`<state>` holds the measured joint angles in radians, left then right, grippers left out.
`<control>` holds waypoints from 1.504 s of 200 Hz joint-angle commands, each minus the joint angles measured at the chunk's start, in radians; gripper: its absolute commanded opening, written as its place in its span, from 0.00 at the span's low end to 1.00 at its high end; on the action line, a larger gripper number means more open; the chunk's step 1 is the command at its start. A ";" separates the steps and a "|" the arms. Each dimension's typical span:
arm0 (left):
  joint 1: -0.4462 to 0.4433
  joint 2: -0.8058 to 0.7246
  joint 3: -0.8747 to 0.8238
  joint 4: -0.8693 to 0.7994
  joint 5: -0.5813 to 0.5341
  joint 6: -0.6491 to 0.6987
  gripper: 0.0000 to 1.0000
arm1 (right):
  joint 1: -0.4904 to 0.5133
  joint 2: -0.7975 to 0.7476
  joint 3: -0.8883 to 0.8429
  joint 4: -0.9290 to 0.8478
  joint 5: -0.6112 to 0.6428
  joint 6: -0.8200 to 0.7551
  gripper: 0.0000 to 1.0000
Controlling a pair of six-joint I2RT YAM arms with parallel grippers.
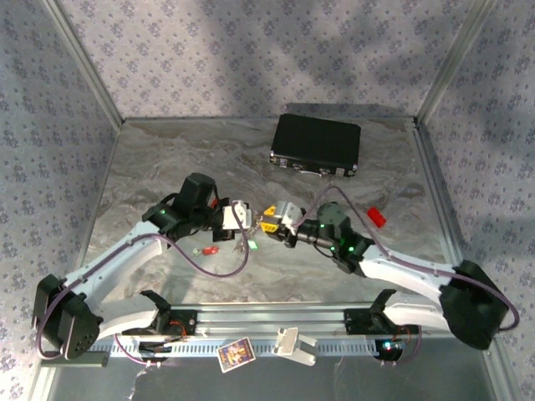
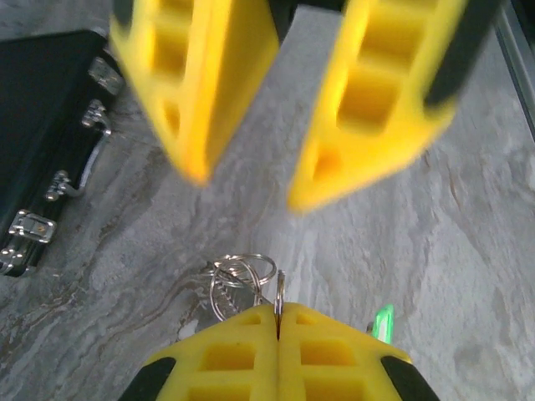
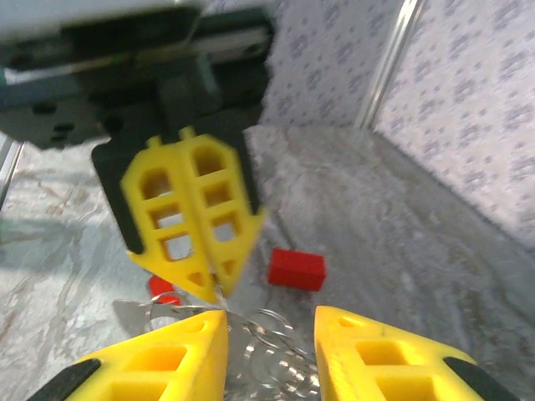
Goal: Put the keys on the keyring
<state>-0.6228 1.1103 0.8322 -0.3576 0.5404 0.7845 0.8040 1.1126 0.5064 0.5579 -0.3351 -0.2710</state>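
Observation:
The keyring (image 2: 238, 280) is a bunch of silvery rings hanging well above the table. My left gripper (image 2: 278, 311) is shut on one thin ring of it, seen edge-on between the fingertips. My right gripper (image 3: 270, 324) faces it with open jaws, and the rings (image 3: 280, 351) hang in the gap, touching neither finger that I can see. In the top view the left gripper (image 1: 242, 219) and right gripper (image 1: 270, 224) meet tip to tip at mid-table. The red key (image 1: 206, 249) and the green key (image 1: 249, 245) lie on the table below them. The green head (image 2: 383, 322) shows beside my left finger.
A black rectangular case (image 1: 316, 144) lies at the back of the table and also sits at the left of the left wrist view (image 2: 42, 142). A plain red block (image 1: 378, 215) sits to the right of the grippers (image 3: 296, 269). Metal frame rails edge the table.

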 commanded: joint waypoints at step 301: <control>-0.012 -0.032 -0.268 0.831 0.340 -0.401 0.00 | -0.041 -0.048 0.172 -0.380 -0.210 -0.065 0.09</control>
<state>-0.6250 1.0885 0.5472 0.4660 0.8413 0.3584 0.7536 1.0550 0.6441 0.1967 -0.5213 -0.3298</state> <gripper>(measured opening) 0.046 0.109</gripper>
